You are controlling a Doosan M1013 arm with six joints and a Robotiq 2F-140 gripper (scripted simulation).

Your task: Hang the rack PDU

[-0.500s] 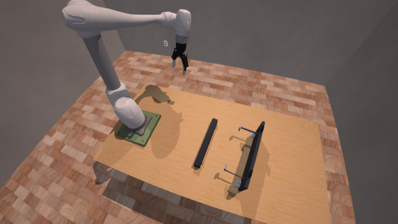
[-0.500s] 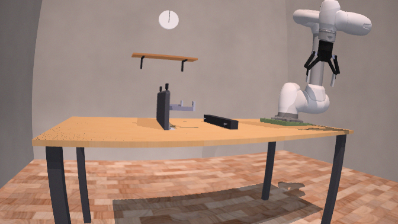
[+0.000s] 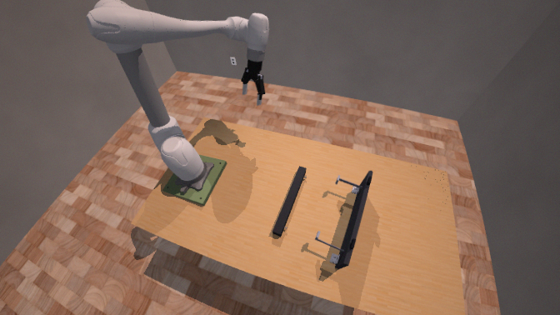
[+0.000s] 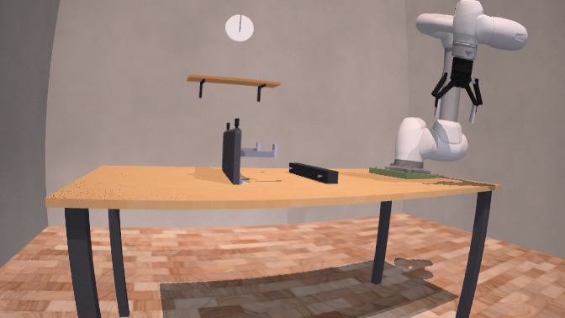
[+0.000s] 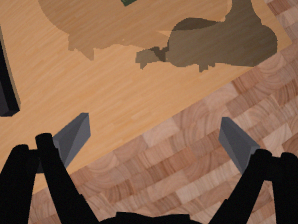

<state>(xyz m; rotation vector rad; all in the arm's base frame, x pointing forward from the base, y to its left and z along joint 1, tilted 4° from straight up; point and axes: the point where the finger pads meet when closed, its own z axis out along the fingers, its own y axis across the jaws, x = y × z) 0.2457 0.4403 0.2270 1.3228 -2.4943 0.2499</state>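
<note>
While I watch from the top view, the wooden table [image 3: 408,267] fills the middle and lower right of the frame, standing on a parquet floor [image 3: 62,267]. At the upper left I see my white arm [image 3: 143,83] rising from its green base plate [image 3: 217,164] at the table's left corner. On the right half of the table stands a dark upright panel [image 3: 356,217], carrying the two keyhole plates [image 3: 355,190] on thin grey brackets that reach toward the frame's left. The rack PDU [image 3: 289,200] — a long black bar — lies flat on the table at centre frame, just left of the brackets and apart from them, roughly parallel to the panel.

My gripper [image 3: 253,89] hangs high at the upper middle of the frame, over the floor beyond the table's far edge, well apart from the PDU. Its jaws are spread wide with nothing between them — the wrist view shows only table edge and floor between the fingers.

I can read no lettering or brand marks on anything.
</note>
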